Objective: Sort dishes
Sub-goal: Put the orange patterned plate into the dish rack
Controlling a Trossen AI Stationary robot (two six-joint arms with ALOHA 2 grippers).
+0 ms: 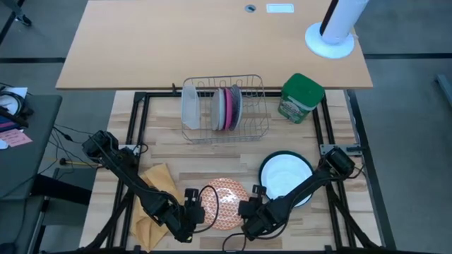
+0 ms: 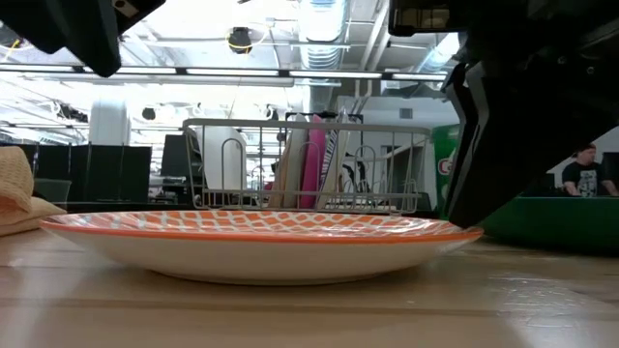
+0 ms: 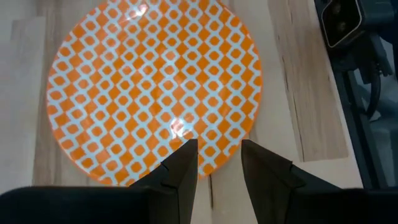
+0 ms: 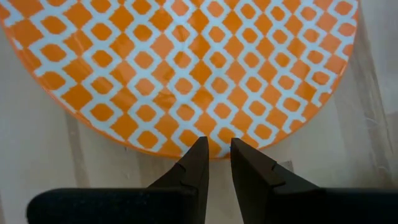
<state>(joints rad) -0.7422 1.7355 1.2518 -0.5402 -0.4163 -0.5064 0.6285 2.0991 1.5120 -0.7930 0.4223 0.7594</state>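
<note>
The orange-and-white patterned plate (image 1: 226, 201) lies flat on the table near its front edge. My left gripper (image 1: 200, 209) is open over the plate's left part (image 3: 155, 81), raised above it in the low view. My right gripper (image 1: 248, 209) is open by a narrow gap, pointing down, its tips (image 4: 217, 149) at the plate's right rim (image 4: 214, 151). The white plate with a dark green rim (image 1: 285, 178) lies on the table to the right. Grey and magenta plates (image 1: 227, 108) stand on edge in the wire rack (image 1: 224, 130). My right gripper's fingertips (image 4: 199, 152) stand side by side at the patterned plate's right rim (image 2: 462, 232), coming from above. I cannot tell whether they touch the rim. The plate lies flat on the table.
A frosted container (image 1: 191, 106) stands in the rack's left end. A green canister (image 1: 301, 97) stands right of the rack. A yellow cloth (image 1: 157, 201) lies left of the patterned plate, under my left arm. A person (image 2: 583, 172) shows far off in the room.
</note>
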